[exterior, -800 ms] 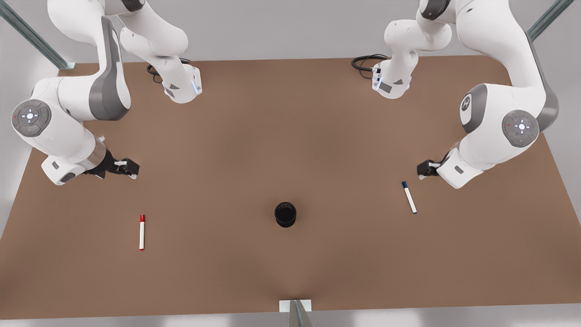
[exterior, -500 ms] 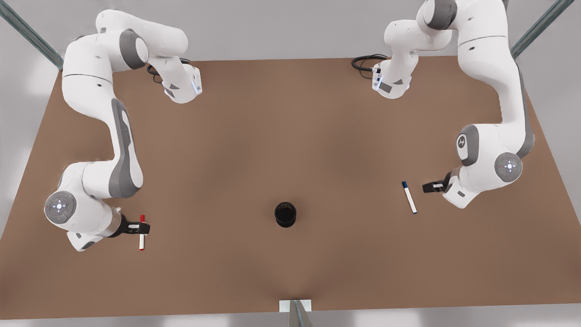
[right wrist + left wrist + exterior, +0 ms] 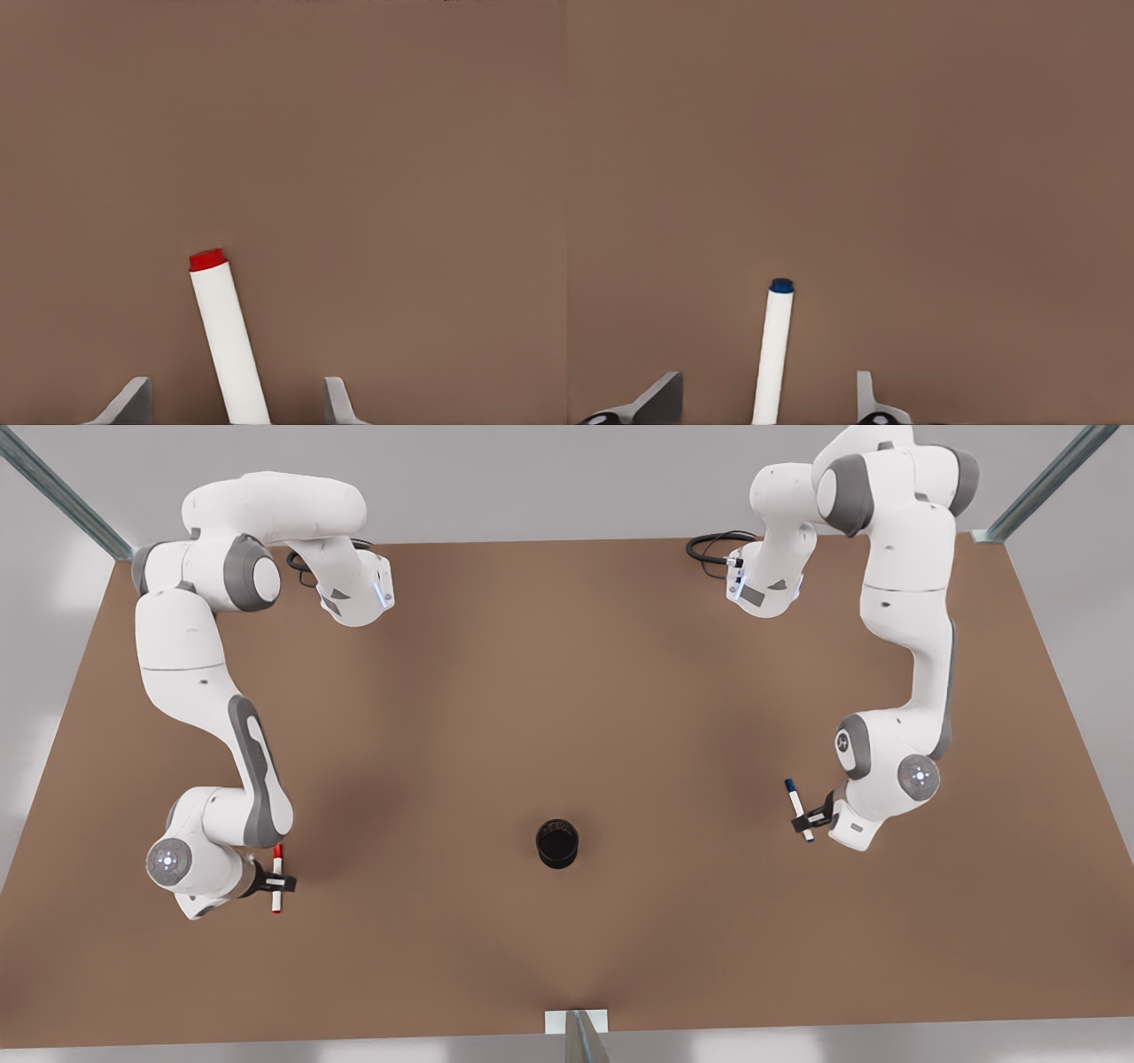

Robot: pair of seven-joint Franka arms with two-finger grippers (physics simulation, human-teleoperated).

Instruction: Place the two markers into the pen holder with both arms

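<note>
Front view: the left tool (image 3: 808,821) sits at the blue marker (image 3: 798,810) on the front view's right of the brown bench (image 3: 567,691). The right tool (image 3: 276,883) straddles the red marker (image 3: 277,878) on the front view's left. The pen holder (image 3: 557,843) stands between them, well apart from both.

Left wrist view: fingers (image 3: 663,397) spread, blue marker (image 3: 773,352) lying between them, untouched.

Right wrist view: fingers (image 3: 337,400) spread either side of the red marker (image 3: 227,341).
</note>
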